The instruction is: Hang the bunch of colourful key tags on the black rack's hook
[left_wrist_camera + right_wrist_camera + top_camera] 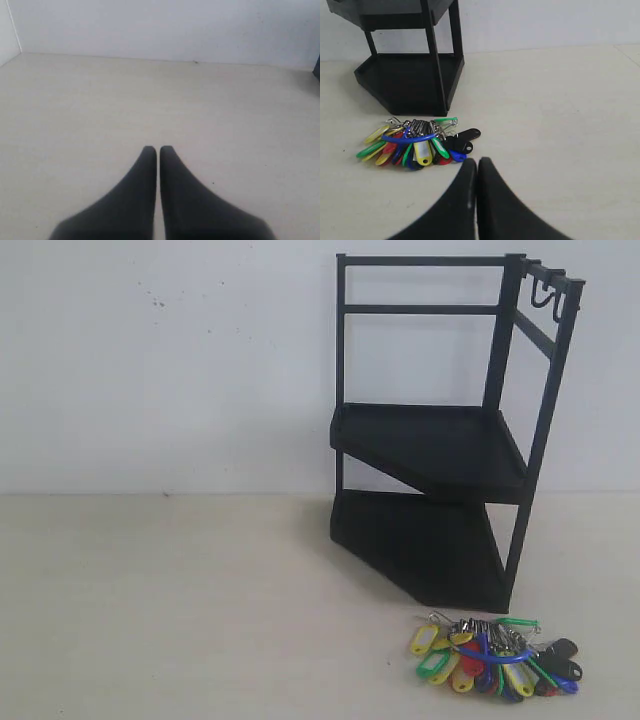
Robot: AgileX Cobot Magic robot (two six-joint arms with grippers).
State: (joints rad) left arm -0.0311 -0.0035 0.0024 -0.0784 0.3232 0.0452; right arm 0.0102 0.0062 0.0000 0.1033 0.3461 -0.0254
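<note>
Right gripper (476,160) and left gripper (158,148) are sitting jaws closed, empty; bunch (495,655) is lying on desk (150,600) by rack (430,450), hanging not started.

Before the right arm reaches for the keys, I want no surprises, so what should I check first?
1. Colourful key tag bunch lies loose on the table, in front of the black rack: ok.
2. Blue loop exposed across the bunch: ok.
3. Right gripper open for a grasp: not ok, it is shut.
4. Left gripper clear of the bunch: ok, the bunch is absent from its view.
5. Hook on the rack's top rail empty: ok.
6. Loop fits over the hook: cannot tell.
</note>
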